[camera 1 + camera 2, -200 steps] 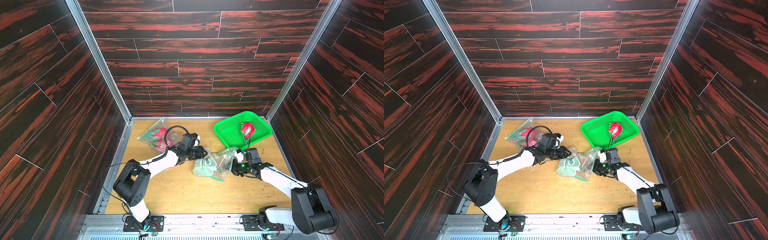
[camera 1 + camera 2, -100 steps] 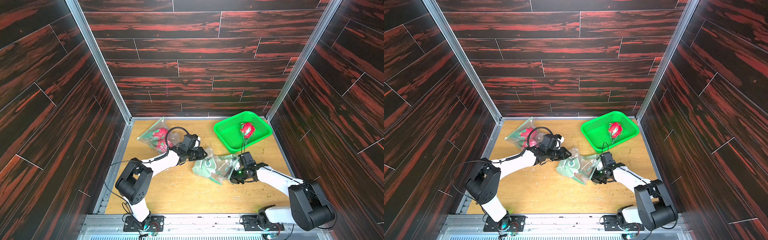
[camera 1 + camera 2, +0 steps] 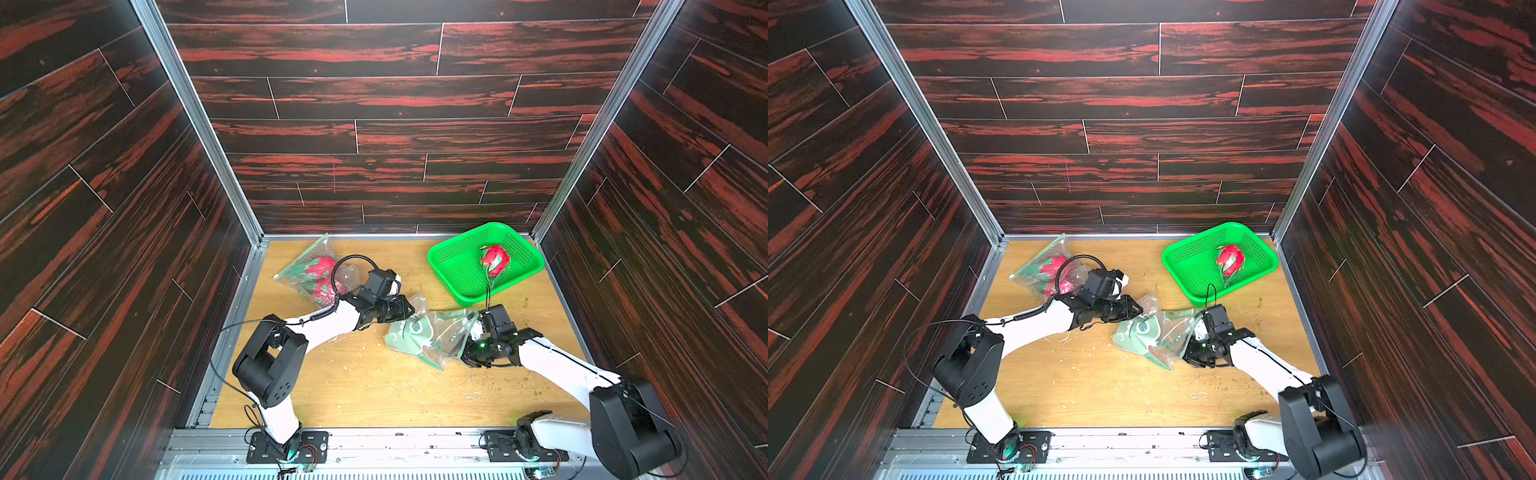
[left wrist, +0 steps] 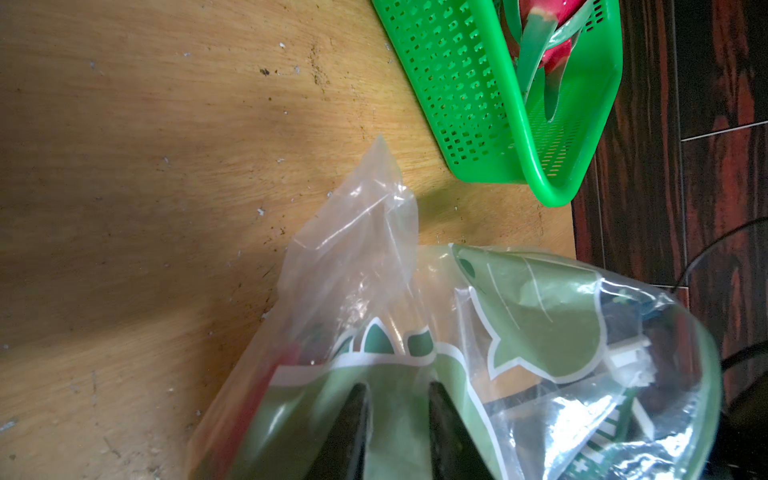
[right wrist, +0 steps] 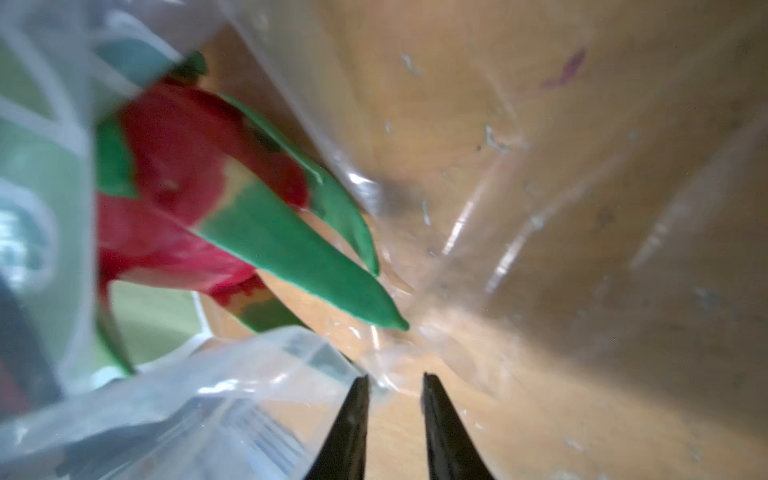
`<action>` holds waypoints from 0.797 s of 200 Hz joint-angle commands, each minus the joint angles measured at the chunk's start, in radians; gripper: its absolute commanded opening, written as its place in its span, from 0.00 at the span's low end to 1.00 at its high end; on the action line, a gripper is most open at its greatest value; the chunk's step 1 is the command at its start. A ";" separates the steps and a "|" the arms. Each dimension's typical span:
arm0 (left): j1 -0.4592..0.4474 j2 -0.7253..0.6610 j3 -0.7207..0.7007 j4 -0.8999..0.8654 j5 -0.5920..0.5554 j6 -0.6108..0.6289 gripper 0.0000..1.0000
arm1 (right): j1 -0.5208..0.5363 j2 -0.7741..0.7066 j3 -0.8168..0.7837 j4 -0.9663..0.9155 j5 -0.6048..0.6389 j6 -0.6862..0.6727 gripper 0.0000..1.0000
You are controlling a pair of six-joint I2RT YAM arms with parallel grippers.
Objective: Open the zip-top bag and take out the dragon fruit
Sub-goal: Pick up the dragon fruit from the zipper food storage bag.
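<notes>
Right pincer point(image 5: 395, 380) part open at zip-top bag's mouth; dragon fruit point(image 5: 178, 166) lies near, inside.

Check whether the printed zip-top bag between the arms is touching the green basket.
Apart. The left wrist view shows a strip of bare table between the zip-top bag and the green basket rim.

Lab test cell: enclosed on three sides by wood-print panels point(image 3: 374, 83) in aluminium framing point(image 3: 203, 124), plywood tabletop point(image 3: 374, 386), mounting rail point(image 3: 395, 440) along frame bottom.
</notes>
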 commanded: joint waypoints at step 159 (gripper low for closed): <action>0.005 -0.003 0.018 0.029 0.034 0.002 0.29 | -0.019 0.116 -0.048 0.397 -0.078 0.191 0.33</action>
